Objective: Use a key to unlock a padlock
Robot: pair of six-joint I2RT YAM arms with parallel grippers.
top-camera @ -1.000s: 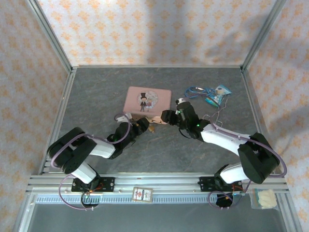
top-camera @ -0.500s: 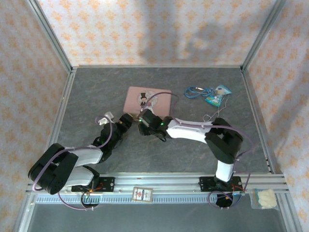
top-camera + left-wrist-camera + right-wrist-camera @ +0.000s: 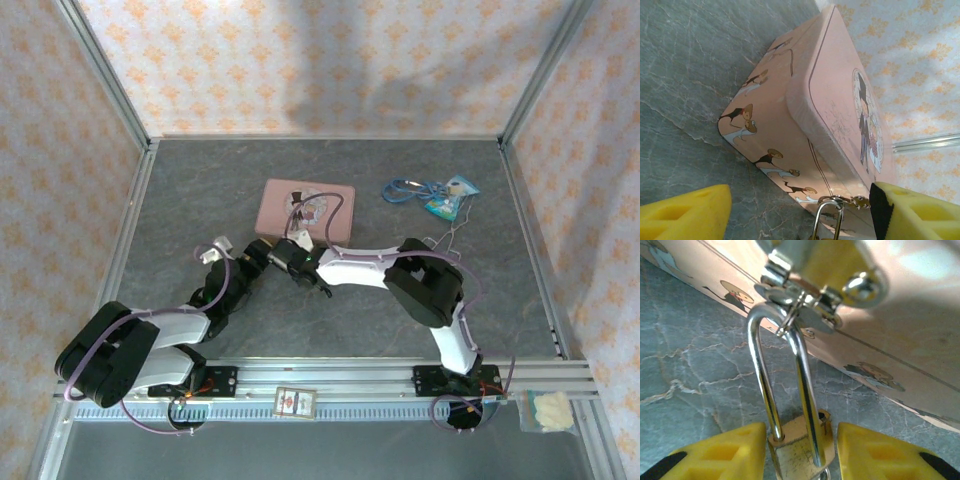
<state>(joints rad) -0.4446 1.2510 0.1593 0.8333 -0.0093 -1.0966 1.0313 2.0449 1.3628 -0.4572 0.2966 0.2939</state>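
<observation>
The brass padlock [image 3: 799, 452] hangs by its thin steel shackle [image 3: 760, 375] from the hasp [image 3: 796, 299] on the pink tin [image 3: 305, 207]. One shackle leg lies across the body beside an empty hole [image 3: 823, 416]. My right gripper [image 3: 801, 450] is closing on the padlock body, a yellow finger [image 3: 725, 455] at each side. My left gripper [image 3: 800, 210] stands wide open at the tin's near wall, with the shackle [image 3: 826, 220] between its fingers. Seen from above, both grippers meet at the tin's near-left corner [image 3: 272, 250]. A thin whitish string [image 3: 447, 236] lies by the right elbow; the key is too small to make out.
A blue cord with a teal packet [image 3: 432, 194] lies at the back right. Metal frame rails [image 3: 130, 230] and patterned walls bound the grey table. A small card [image 3: 295, 401] sits on the front rail.
My right gripper moved down and a little left, staying at the tin's near edge. My left gripper drew back to the left.
</observation>
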